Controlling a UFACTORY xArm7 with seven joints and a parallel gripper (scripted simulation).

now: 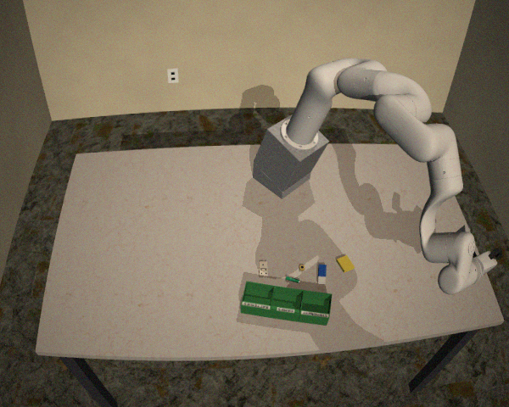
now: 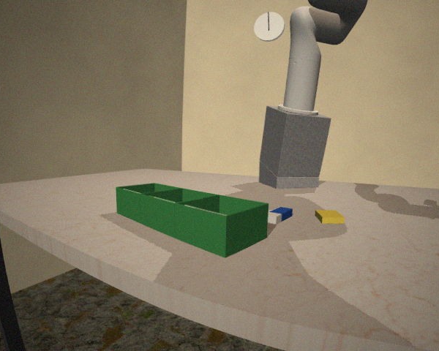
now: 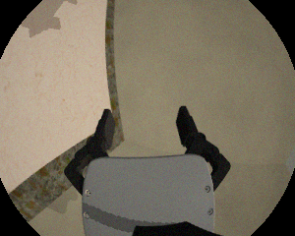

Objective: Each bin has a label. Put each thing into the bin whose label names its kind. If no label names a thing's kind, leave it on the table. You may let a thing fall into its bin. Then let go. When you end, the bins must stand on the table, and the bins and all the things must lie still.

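Observation:
A green three-compartment bin block (image 1: 284, 316) (image 2: 200, 225) stands on the table; its three white labels are too small to read surely. Behind it lie a cream domino-like tile (image 1: 263, 268), a small green piece (image 1: 292, 279), a small round yellow-and-dark piece (image 1: 301, 267), a blue-and-white block (image 1: 321, 273) (image 2: 281, 214) and a yellow block (image 1: 345, 263) (image 2: 330, 216). The compartments look empty in the top view. My gripper (image 1: 485, 253) (image 3: 145, 115) is open and empty, far to the right of them near the table's right edge. It is out of view in the exterior view.
The grey arm pedestal (image 1: 285, 168) (image 2: 297, 147) stands behind the small things. The table (image 1: 149, 263) (image 2: 401, 257) ends at its right edge near my gripper; the wrist view shows table, floor and wall. Arm shadows lie across the table.

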